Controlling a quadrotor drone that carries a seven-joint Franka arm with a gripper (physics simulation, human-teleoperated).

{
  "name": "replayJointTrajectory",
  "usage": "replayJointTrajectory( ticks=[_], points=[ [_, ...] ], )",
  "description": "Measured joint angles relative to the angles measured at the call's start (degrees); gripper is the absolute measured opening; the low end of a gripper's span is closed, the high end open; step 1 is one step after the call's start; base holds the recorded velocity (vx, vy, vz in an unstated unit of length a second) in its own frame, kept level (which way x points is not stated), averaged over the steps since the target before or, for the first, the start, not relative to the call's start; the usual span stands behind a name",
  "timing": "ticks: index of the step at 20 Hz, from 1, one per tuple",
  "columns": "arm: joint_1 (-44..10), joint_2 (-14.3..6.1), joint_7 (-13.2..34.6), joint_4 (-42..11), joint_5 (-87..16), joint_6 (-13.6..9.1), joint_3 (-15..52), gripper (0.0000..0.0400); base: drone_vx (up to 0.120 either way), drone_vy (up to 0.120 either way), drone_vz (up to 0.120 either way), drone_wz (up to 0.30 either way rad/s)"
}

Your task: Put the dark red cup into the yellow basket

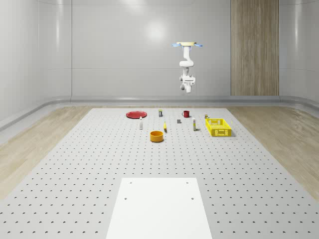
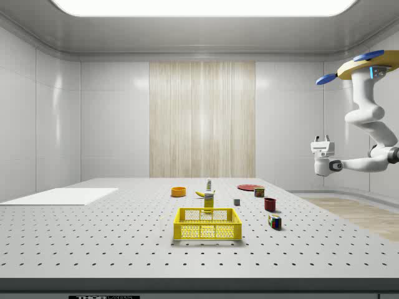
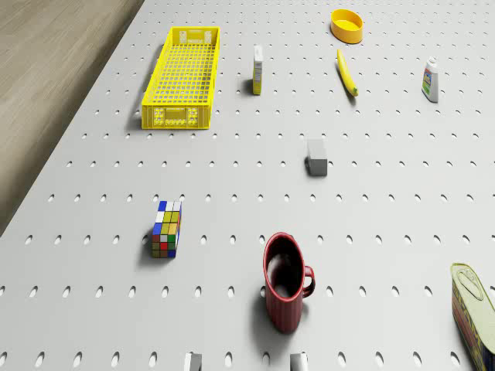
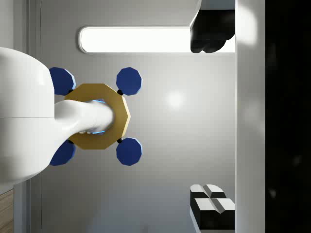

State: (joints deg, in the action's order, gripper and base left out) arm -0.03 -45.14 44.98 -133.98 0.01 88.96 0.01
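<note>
The dark red cup (image 1: 186, 114) (image 2: 270, 204) (image 3: 285, 282) stands upright on the perforated table, handle to one side. The yellow basket (image 1: 219, 132) (image 2: 207, 232) (image 3: 178, 116) sits apart from it, toward the whole-scene view's right and nearer the camera. The drone (image 1: 187, 45) (image 2: 368, 65) (image 4: 97, 116) hovers high beyond the table's far end, well past the cup. Its arm is folded, with the gripper (image 2: 322, 138) (image 4: 210, 118) turned upward toward the drone's underside, far above the cup. It is open, with nothing between the fingers.
Near the cup lie a Rubik's cube (image 3: 166, 229), a grey block (image 3: 315, 157) and a tin can (image 3: 476, 309). Farther off are a white box (image 3: 257, 68), banana (image 3: 346, 73), orange bowl (image 3: 346, 25), small bottle (image 3: 431, 79) and red plate (image 1: 135, 114). A white sheet (image 1: 159, 206) covers the near end.
</note>
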Motion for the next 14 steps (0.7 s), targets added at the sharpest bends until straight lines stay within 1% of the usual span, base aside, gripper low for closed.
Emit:
replayJointTrajectory(
  ticks=[3, 8, 11, 14],
  points=[
    [-0.09, 0.43, -0.05, 3.62, 0.03, -3.05, 0.04, 0.04, 0.0, 0.0, 0.0, 0.0],
    [-0.19, 2.28, -0.1, 9.73, 0.07, -7.08, 0.11, 0.04, 0.0, 0.0, 0.0, 0.0],
    [-0.24, 3.4, -0.12, 12.73, 0.09, -8.83, 0.14, 0.04, 0.0, 0.0, 0.0, 0.0],
    [-0.28, 4.18, -0.14, 14.76, 0.11, -9.95, 0.16, 0.04, 0.0, 0.0, 0.0, 0.0]
  ],
)
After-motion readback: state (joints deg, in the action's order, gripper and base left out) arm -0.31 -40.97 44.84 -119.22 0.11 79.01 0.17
